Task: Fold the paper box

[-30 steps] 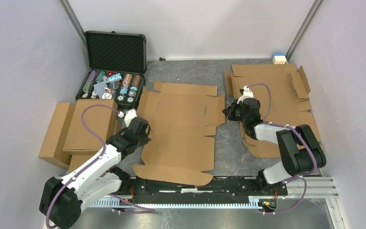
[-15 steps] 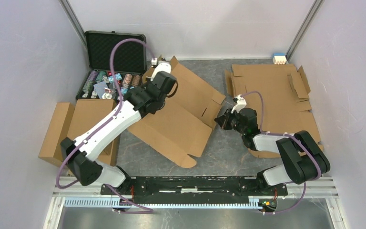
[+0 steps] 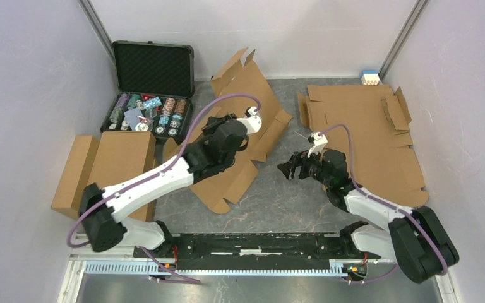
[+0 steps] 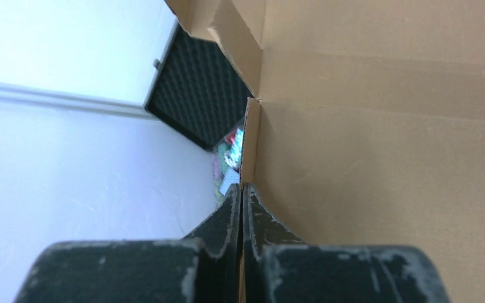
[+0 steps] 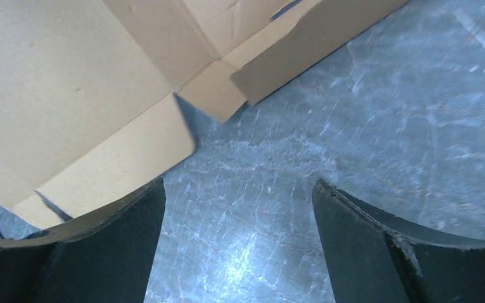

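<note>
**Brown paper box (image 3: 252, 82) tilted up, already creased**

You're positioning it: it leans off the grey bench (image 3: 290, 208), centre, and next likely needs a flap folded. Your left gripper (image 4: 242, 196), arm stretched forward, has fingers pinching its edge; your right gripper (image 3: 290, 169) hovers low beside it, fingers spread, empty.

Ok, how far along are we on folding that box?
Early. Done: one sheet, the paper box, is picked out and raised at a tilt. In hand: the left gripper has its jaws shut on the sheet's edge; the right gripper hangs open beside it over the table. Left: all the folding; the sheet shows no box shape yet.
</note>
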You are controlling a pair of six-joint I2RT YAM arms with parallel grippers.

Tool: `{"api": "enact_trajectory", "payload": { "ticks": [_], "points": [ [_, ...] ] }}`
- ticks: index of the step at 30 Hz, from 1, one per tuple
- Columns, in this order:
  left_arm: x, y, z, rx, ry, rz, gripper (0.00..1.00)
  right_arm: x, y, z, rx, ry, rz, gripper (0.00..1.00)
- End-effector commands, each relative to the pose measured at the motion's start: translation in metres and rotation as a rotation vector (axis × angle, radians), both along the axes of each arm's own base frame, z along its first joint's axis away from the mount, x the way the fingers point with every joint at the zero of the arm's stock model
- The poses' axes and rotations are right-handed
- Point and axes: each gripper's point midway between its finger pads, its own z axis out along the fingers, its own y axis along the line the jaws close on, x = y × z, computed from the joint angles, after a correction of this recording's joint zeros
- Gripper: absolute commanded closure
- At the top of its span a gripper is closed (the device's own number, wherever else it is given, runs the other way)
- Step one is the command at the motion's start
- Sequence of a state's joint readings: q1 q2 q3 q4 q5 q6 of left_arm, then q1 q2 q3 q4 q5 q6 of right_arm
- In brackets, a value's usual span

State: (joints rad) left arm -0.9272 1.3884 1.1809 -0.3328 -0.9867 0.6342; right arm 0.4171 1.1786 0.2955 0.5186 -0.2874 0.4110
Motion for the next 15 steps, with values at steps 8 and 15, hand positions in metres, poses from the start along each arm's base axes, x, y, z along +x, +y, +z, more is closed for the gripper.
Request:
{"api": "enact_trajectory", "payload": {
  "ticks": [8,15],
  "points": [
    [-0.050,-0.027,0.064,-0.031,-0.165,-0.496,0.98,0.060,-0.021,0.094,-0.092,-0.239,-0.175,0.03],
    [-0.076,-0.036,0.050,-0.074,-0.066,-0.655,0.98,0.072,-0.004,0.111,-0.136,-0.378,-0.037,0.02]
  ]
}}
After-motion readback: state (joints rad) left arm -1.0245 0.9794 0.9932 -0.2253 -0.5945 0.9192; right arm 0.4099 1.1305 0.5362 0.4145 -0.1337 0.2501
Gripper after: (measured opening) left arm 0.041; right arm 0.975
